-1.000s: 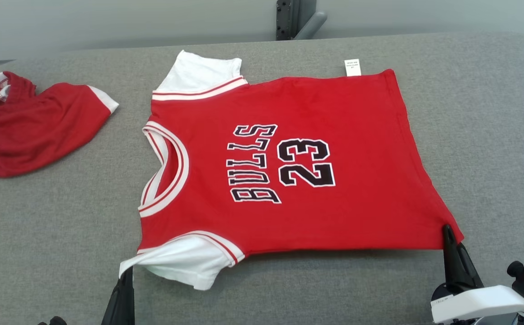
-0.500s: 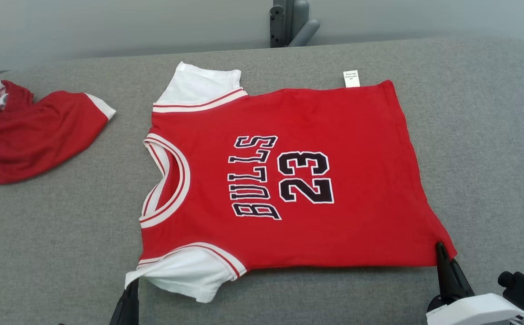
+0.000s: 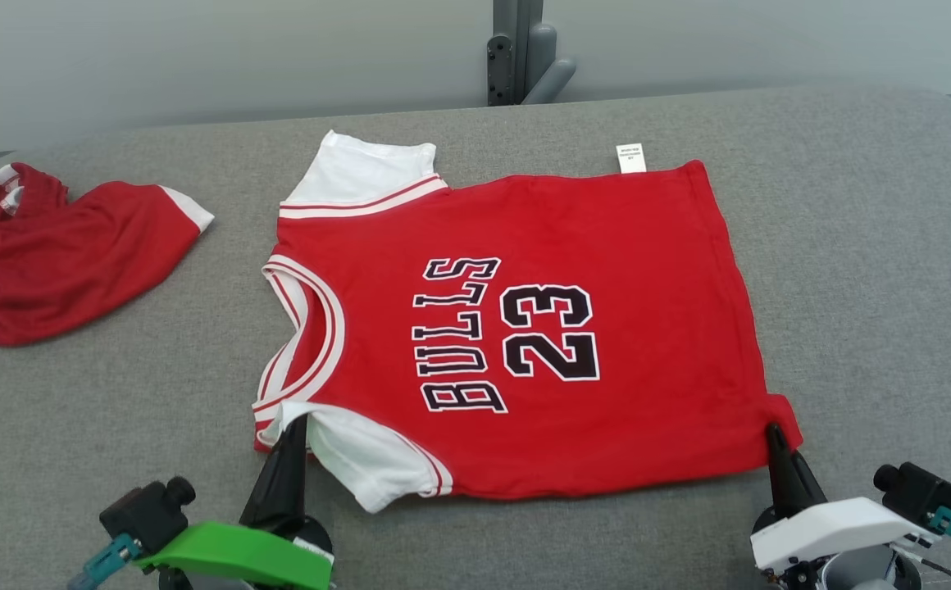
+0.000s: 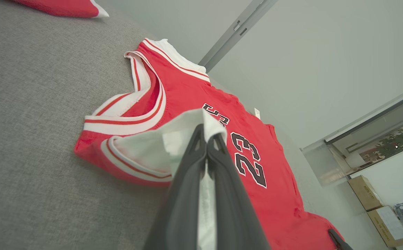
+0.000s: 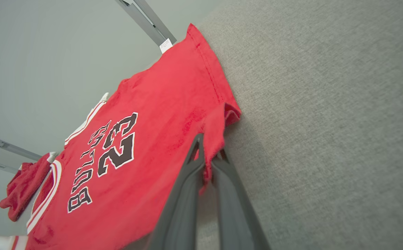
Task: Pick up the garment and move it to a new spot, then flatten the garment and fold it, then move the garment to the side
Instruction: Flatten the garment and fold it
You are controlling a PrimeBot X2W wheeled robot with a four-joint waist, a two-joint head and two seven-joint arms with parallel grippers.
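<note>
A red jersey [image 3: 525, 328] with white sleeves and "BULLS 23" in black lies spread on the grey table [image 3: 869, 246], collar to the left, hem to the right. My left gripper [image 3: 295, 426] is shut on the near white sleeve [image 4: 187, 128], which is lifted. My right gripper [image 3: 773, 434] is shut on the near hem corner [image 5: 219, 121], which is bunched and raised a little. The jersey [image 5: 135, 139] stretches away from the right fingers [image 5: 191, 163] toward the far edge. The far sleeve [image 3: 361, 168] lies flat.
A second red garment [image 3: 57, 246] with white trim lies crumpled at the table's far left. A grey post [image 3: 516, 49] stands behind the table's far edge. Open grey table surface runs to the right of the jersey. Cardboard boxes [image 4: 378, 205] sit on the floor beyond.
My left gripper has moved forward over the table, carrying the near sleeve inward, so the near edge is lifting. The camera has tilted, and more of both arms shows.
</note>
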